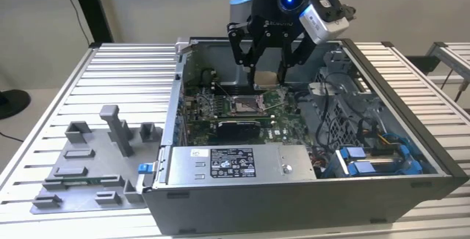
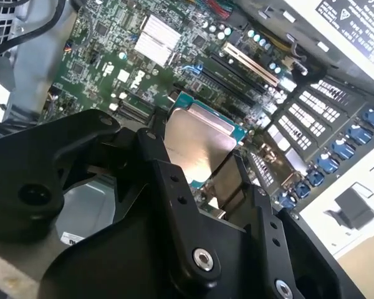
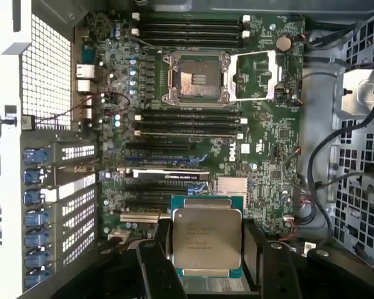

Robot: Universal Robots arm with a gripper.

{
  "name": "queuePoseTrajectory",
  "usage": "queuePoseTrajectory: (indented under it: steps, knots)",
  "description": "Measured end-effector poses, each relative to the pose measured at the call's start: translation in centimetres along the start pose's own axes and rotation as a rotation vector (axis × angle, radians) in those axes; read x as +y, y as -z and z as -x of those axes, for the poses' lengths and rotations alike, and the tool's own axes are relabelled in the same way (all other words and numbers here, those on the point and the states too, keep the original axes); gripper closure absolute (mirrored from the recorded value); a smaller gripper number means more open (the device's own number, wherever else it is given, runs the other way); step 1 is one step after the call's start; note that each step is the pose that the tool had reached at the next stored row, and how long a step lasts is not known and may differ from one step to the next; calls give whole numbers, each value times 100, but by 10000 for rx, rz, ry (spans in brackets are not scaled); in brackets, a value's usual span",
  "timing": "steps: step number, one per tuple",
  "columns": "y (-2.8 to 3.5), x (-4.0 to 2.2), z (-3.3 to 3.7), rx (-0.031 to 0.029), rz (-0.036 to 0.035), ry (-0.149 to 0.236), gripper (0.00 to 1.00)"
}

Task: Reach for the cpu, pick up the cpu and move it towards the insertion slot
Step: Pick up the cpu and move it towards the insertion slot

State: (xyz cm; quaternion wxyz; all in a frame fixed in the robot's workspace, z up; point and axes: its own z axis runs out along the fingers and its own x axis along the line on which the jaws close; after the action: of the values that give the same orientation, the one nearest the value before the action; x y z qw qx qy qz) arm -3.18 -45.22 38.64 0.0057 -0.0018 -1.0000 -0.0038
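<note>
We see the black two-finger gripper [image 3: 207, 249] clamped on the small flat square silvery cpu [image 3: 206, 237], held aloft above the green motherboard; the silver-framed square insertion slot [image 3: 196, 86] lies at twelve o'clock from it, well apart.

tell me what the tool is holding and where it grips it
The tool holds the cpu, its fingers clamped on two opposite edges.
</note>
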Motion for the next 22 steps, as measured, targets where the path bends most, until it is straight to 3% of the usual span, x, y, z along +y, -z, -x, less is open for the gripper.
queuePoseTrajectory:
  steps: [6,22]
  knots:
    - [-18,148,0,0,1,0,100]
    - [-127,753,5,0,1,0,100]
